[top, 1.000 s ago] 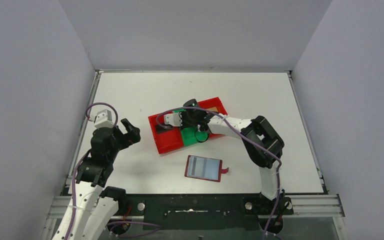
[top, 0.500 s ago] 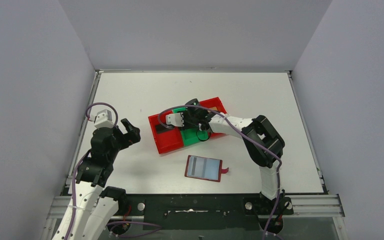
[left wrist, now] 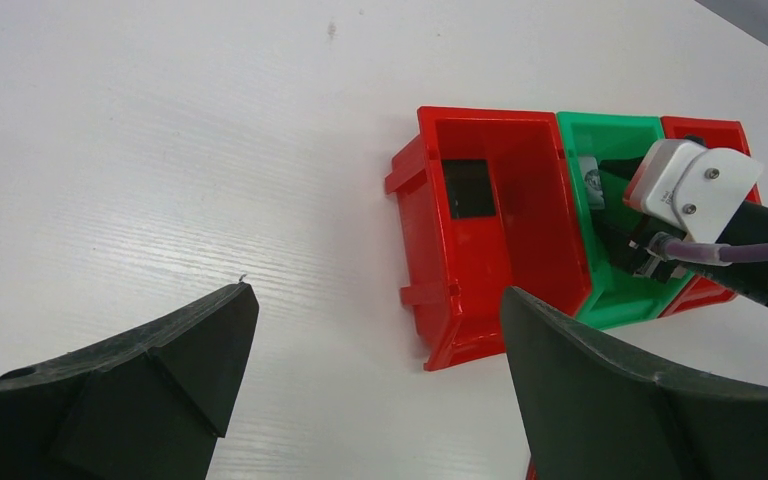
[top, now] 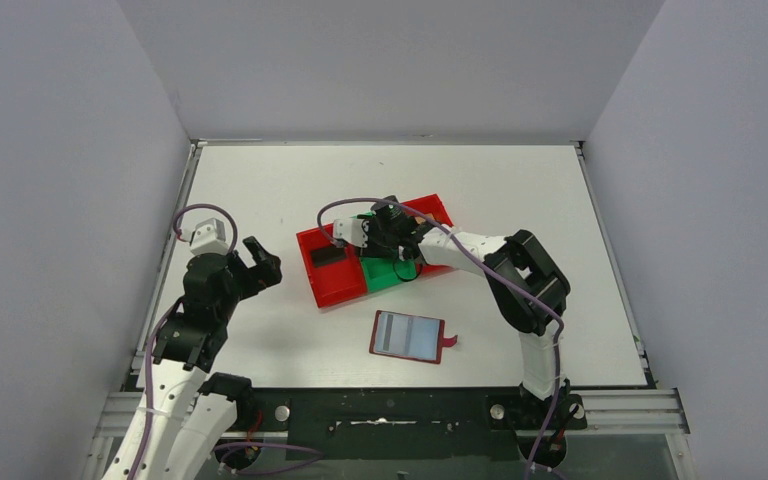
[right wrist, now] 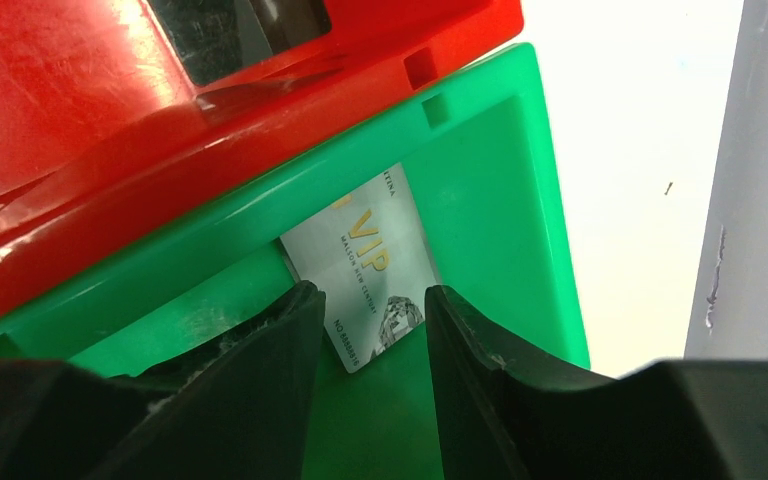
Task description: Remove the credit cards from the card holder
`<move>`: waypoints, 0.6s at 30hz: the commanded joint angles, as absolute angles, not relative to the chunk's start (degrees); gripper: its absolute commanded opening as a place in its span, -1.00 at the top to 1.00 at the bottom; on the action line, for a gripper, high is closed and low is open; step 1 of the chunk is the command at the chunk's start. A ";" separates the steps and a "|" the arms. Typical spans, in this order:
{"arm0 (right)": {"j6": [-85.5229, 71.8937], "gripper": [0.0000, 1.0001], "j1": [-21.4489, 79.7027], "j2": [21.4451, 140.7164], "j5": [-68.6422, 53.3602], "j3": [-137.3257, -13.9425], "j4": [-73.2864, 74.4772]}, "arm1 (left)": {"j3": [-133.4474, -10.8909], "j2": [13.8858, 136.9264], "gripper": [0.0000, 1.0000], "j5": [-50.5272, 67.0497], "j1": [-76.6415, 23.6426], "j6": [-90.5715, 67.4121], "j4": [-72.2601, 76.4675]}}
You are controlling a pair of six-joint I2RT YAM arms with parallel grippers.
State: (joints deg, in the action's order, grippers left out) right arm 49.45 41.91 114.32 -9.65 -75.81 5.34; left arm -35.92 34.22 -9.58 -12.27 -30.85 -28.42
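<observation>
The card holder (top: 407,336) lies open on the table near the front, blue-grey pockets up, red snap tab to the right. A silver-grey credit card (right wrist: 365,262) printed "VIP" lies in the green bin (right wrist: 500,200). My right gripper (right wrist: 370,300) hovers just above it, open, its fingers apart on either side of the card's near corner without touching it. A black credit card (left wrist: 468,188) rests in the left red bin (left wrist: 480,300). My left gripper (left wrist: 375,300) hangs open and empty over bare table, left of the bins.
Three joined bins sit mid-table: red (top: 332,280), green (top: 385,275), red (top: 428,212). The right arm (top: 520,275) reaches over them from the right. Grey walls enclose the table on three sides.
The right gripper's jaws have spread apart, and the silver-grey card now lies free in the green bin. Its wrist shifted slightly back. The left arm has stayed still.
</observation>
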 commanded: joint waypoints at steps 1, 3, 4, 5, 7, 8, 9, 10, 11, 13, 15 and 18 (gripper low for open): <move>45.16 0.13 41.48 111.04 -8.72 -77.62 1.45 | -35.75 34.29 -0.87 -8.61 -12.00 -30.23 -24.92; 44.14 0.12 41.48 110.73 -8.63 -77.54 1.09 | -35.74 34.36 -0.88 -8.22 -12.04 -30.08 -24.80; 43.47 0.12 41.48 110.37 -8.54 -77.52 0.92 | -35.61 34.33 -0.88 -8.11 -12.00 -30.06 -24.71; 42.62 0.12 41.50 109.86 -8.53 -77.49 0.59 | -35.54 34.31 -0.88 -8.11 -11.99 -30.06 -24.70; 40.71 0.11 41.37 108.20 -8.41 -76.85 -0.74 | -35.64 34.43 -0.88 -8.15 -12.01 -29.98 -24.70; 39.71 0.10 41.39 107.26 -8.26 -76.16 -1.85 | -35.68 34.45 -0.88 -8.10 -11.99 -29.97 -24.70; 38.59 0.08 41.36 106.18 -7.93 -75.45 -2.98 | -35.68 34.52 -0.87 -8.15 -12.04 -30.01 -24.70; 37.40 0.07 41.39 105.11 -7.51 -74.72 -4.22 | -35.66 34.49 -0.88 -8.17 -12.02 -29.98 -24.70; 36.00 0.06 41.38 103.87 -6.99 -73.96 -5.35 | -35.68 34.54 -0.88 -8.10 -12.04 -29.97 -24.70; 32.24 0.04 41.40 101.61 -5.65 -72.43 -7.64 | -35.59 34.51 -0.87 -8.09 -11.99 -29.97 -24.70; 27.95 0.03 41.29 99.15 -4.64 -70.08 -9.24 | -35.56 34.61 -0.87 -8.10 -12.03 -29.97 -24.70; 21.67 -0.03 41.38 95.07 -3.24 -66.39 -11.60 | -35.63 34.58 -0.88 -7.87 -12.02 -29.97 -24.62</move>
